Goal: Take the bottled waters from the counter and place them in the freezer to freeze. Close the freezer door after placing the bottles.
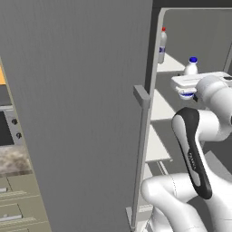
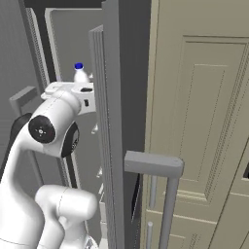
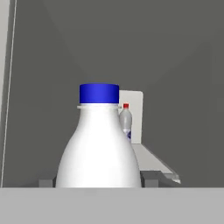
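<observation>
While the gripper [image 3: 98,183] reaches into the freezer [image 1: 199,31], its fingers look closed round the fat middle of the blue-capped bottle [image 3: 99,144]. It seems light, hard and slippery, so hold low. The red-capped bottle [image 3: 125,120] stands behind, well past the fingers.

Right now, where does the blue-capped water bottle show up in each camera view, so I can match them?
Left base view: blue-capped bottle upper right, just above the white hand, inside the freezer.
Right base view: upper left, behind the hand.
Hand view: centre foreground, close up.
Shared landmark: its blue cap; the red-capped bottle stands deeper in.
</observation>
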